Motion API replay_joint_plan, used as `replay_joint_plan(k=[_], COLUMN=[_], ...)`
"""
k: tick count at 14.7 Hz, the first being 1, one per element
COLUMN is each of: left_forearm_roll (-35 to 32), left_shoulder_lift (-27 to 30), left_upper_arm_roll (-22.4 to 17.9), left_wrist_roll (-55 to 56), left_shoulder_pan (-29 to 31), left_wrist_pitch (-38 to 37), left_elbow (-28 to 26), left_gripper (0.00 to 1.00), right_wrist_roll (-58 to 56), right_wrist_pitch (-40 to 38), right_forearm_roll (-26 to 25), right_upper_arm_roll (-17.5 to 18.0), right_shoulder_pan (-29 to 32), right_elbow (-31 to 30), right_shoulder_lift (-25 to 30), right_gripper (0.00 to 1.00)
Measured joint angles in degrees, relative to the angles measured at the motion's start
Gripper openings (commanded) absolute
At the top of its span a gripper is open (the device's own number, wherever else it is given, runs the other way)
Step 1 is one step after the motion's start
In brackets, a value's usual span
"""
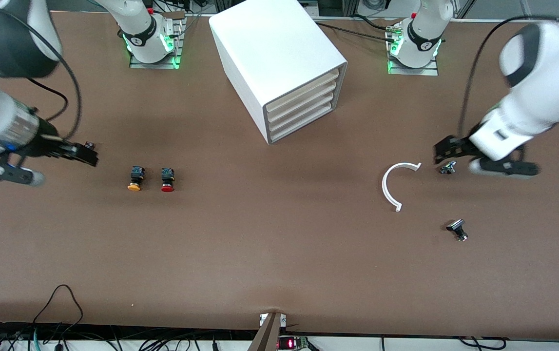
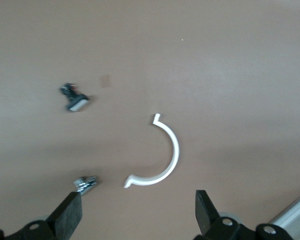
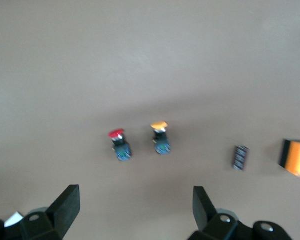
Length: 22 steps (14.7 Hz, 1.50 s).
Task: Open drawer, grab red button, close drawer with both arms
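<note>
Toward the cabinet (image 1: 279, 68) from our right gripper (image 1: 86, 152) lies the button (image 1: 167, 179), red cap pointing at the front camera, beside its orange twin (image 1: 135, 178). Our right arm is the nearer one, held high and pointing down, fingers apart. Our left gripper (image 1: 447, 150), also spread, hovers near a white arc (image 1: 396, 184). We judge the drawer (image 1: 303, 124) shut.

Matt brown table (image 1: 279, 253); smooth white plastic cabinet (image 1: 269, 53).
</note>
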State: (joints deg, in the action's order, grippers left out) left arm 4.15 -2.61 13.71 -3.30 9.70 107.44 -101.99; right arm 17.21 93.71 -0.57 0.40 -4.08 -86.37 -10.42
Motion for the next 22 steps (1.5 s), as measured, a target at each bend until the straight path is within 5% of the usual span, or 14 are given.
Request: replay_joint_plan(k=[3, 6, 14, 22], left_forearm_roll=[-0.36, -3.22, -7.55, -7.55], left_shoulder_lift=[1.39, 1.03, -0.14, -0.32], left_upper_arm_roll=[-2.6, -2.26, -4.43, -5.15], left_wrist_roll=[-5.03, -5.37, -5.28, -1.92], left_shoulder_pan=[0.18, -0.05, -6.22, -6.22], left_wrist_pitch=[-9.17, -10.04, -12.01, -12.69], left_elbow=[7.96, 9.01, 9.99, 10.03], left_gripper=[1.0, 1.0, 1.0, 1.0], right_wrist_roll=[-12.26, -20.06, -18.69, -18.66], right_wrist_pitch=[-2.53, -2.73, -2.96, 2.96], right_forearm_roll=[-0.38, -0.37, -0.38, -0.38], right_upper_arm_roll=[-3.48, -7.29, -5.68, -5.91], right_shoulder_pan=[2.63, 3.69, 2.15, 2.24], right_elbow=[-0.03, -0.39, -0.92, -12.03], right_shoulder_lift=[2.23, 1.66, 1.58, 9.67], right_gripper=[1.0, 1.0, 1.0, 1.0])
